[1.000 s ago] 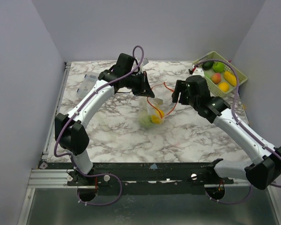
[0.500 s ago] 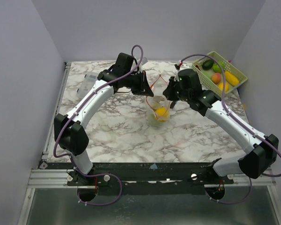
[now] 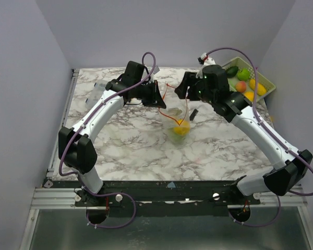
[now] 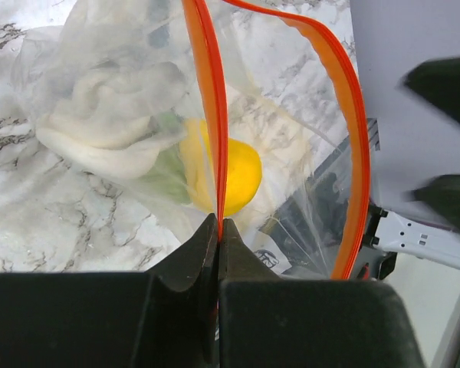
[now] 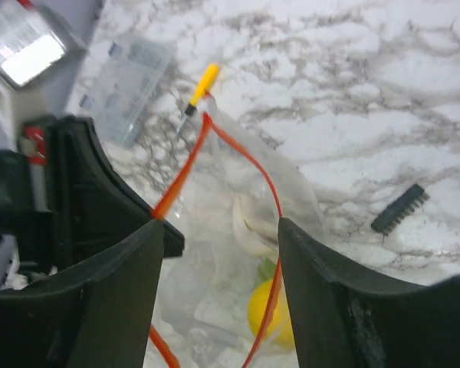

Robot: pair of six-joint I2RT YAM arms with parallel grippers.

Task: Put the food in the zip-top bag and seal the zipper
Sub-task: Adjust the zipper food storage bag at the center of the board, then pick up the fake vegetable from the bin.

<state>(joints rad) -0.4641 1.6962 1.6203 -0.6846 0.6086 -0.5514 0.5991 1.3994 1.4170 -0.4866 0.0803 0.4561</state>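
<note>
While the left fingers (image 4: 218,230) are pressed fully together on one side of the zipper (image 4: 215,115), the zip-top bag (image 3: 176,124) hangs from that pinch near the middle of the desk (image 3: 125,148). The right fingers (image 5: 307,261) are spread well apart and hold nothing. From the right wrist we see the orange-red strip as a long, narrow loop running away from the camera. Its left side is pinched by the left arm, and its right side passes just inside the right-hand finger. The gaping mouth therefore lies between those open fingers, with its long axis pointing roughly straight ahead of them. A yellow fruit (image 4: 241,172) and a green piece (image 4: 165,172) sit low inside the bag. More food (image 3: 242,86) lies in the green basket (image 3: 273,88) at the far right corner, well apart. We judge the right arm the one placed to take the free side of the strip. Whether it touches the plastic yet, we cannot tell.
</note>
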